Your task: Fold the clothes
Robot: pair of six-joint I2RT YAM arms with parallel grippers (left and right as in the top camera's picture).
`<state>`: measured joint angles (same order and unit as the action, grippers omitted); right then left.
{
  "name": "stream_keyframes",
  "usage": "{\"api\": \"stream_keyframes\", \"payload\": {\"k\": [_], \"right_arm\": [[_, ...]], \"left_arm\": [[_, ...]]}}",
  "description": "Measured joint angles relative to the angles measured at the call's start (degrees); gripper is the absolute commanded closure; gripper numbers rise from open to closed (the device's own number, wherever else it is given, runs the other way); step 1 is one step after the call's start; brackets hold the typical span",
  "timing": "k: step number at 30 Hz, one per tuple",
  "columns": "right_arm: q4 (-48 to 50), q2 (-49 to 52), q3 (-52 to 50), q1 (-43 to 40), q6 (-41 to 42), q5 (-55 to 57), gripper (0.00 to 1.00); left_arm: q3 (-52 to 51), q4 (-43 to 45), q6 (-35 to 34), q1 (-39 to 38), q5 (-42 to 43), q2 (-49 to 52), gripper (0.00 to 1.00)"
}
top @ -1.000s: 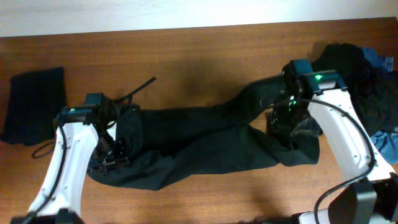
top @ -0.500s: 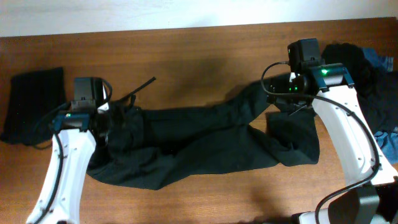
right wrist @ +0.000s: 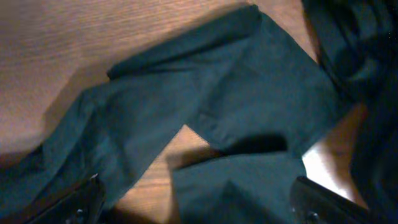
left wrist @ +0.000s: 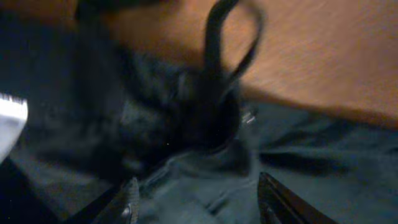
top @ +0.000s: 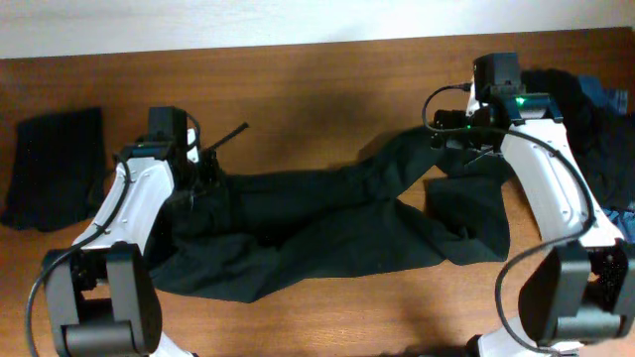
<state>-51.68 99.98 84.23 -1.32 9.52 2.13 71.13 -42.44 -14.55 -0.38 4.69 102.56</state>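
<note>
A second ago both arms were held above the trousers point(top: 327, 213), nearer the front edge of the table point(top: 327, 89). Now both have drawn back toward the far edge, and the cloth lies much as it did. The garment runs across the middle of the table, with its waist toward the left edge and its legs toward the right. One leg is angled off toward the far right corner, and the hem end is doubled over near the right edge. The drawstring point(top: 226, 139) pokes out from the waist just as it did before. The left fingers point(left wrist: 129, 200) hang over the waistband, part-way apart. The wrist view is blurred, but no cloth looks pinched between them. The right fingers point(right wrist: 81, 199) are spread wide above the angled leg with nothing between them, only cloth and bare wood below. That reads as a release. Whatever adjustment was made is over, and the arms are probably moving to fresh grip points rather than carrying a fold through. The trousers are still wrinkled and not squared up, so the fold proper looks not yet begun. A heap of dark clothes point(top: 561, 104) with a blue piece point(top: 600, 94) waits at the far right corner. A dark folded piece point(top: 55, 164) sits by the left edge, well apart from the trousers.
</note>
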Motion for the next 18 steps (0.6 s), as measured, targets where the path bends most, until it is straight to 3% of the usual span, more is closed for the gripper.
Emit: {"api": "stream_keyframes", "payload": {"k": [3,9,15,18], "right_arm": [[2.16,2.60,0.00,-0.20,-2.45,-1.31,0.15],[5.09,8.63,0.00,-0.20,-4.85,-2.51,0.17],[5.49,13.49,0.00,-0.20,-5.66,-2.91,0.27],[5.68,14.38,0.00,-0.20,-5.68,-2.93,0.27]], "left_arm": [[0.74,0.87,0.11,-0.26,0.31,0.02,0.48],[0.76,2.01,0.44,-0.26,0.48,1.20,0.50],[0.76,3.65,0.61,-0.26,-1.09,1.60,0.74],[0.76,4.52,0.98,-0.26,-1.68,1.60,0.76]]}}
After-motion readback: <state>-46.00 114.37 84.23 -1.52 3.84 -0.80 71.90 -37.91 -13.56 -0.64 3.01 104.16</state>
